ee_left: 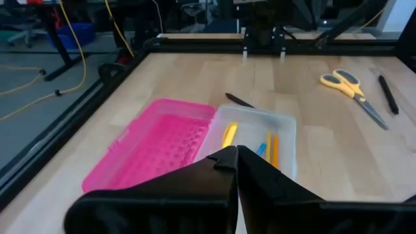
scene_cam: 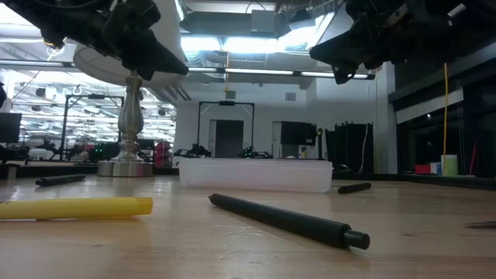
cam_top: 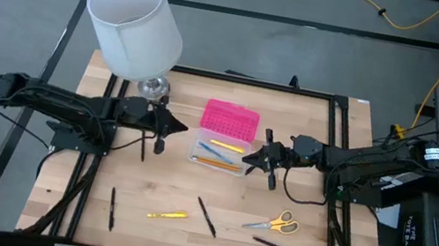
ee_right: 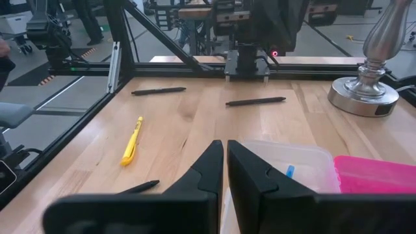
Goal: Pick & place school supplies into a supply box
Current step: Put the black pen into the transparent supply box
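While seen from above: supply box (cam_top: 223, 138) open at table centre, pink lid (cam_top: 230, 120) folded far, clear base (cam_top: 219, 153) holding pens. Left gripper (cam_top: 160, 143) just left of it, right gripper (cam_top: 271, 178) just right, both raised. Scissors (cam_top: 272, 223), yellow pen (cam_top: 166, 215) and black pens (cam_top: 206, 215) scattered near. From table level: base (scene_cam: 254, 173) beyond black pen (scene_cam: 287, 220). From both wrists: fingers (ee_left: 224, 170) (ee_right: 224, 166) pressed shut, empty.

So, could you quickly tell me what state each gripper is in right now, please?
Left gripper: shut, holding nothing, left of the box.
Right gripper: shut, holding nothing, right of the box.
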Available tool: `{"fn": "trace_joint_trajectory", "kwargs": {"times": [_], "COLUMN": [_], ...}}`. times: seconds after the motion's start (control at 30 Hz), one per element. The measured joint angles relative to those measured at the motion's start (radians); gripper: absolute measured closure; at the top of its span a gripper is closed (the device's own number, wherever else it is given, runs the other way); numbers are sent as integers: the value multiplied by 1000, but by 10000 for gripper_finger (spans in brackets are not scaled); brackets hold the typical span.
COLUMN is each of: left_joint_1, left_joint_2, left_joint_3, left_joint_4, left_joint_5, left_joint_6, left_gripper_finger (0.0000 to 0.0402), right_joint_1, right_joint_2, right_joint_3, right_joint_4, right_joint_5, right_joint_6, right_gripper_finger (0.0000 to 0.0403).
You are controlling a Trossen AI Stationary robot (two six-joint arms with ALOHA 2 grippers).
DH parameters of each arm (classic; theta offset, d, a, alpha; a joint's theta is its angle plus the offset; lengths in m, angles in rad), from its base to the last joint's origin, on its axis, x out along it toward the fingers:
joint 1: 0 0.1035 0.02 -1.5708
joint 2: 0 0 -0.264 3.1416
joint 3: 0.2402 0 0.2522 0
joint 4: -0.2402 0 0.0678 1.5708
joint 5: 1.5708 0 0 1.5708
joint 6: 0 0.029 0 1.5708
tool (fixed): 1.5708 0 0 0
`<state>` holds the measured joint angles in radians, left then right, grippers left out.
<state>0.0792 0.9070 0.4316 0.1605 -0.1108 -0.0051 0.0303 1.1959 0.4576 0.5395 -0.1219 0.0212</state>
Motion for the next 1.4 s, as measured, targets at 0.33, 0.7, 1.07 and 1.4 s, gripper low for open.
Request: {"fn": "trace_joint_trajectory", "kwargs": {"times": [0.33,0.7,1.07,1.4], "left_joint_1": [1,1,1,1], "left_joint_2": [-1,-1,0,0], "left_joint_3": [0,0,0,0], "left_joint_4": [1,1,1,1], "left_joint_5": [-10,-11,-11,-11], "left_joint_6": [50,79,71,71], "left_gripper_finger": [398,397,400,396], "right_joint_1": [0,0,0,0], "right_joint_2": [0,0,0,0], "right_joint_3": [0,0,0,0], "right_joint_4": [1,10,10,7], "right_joint_5": [0,8,8,7], "right_joint_6": [-4,0,0,0], "right_gripper_finger": [375,375,375,375]}}
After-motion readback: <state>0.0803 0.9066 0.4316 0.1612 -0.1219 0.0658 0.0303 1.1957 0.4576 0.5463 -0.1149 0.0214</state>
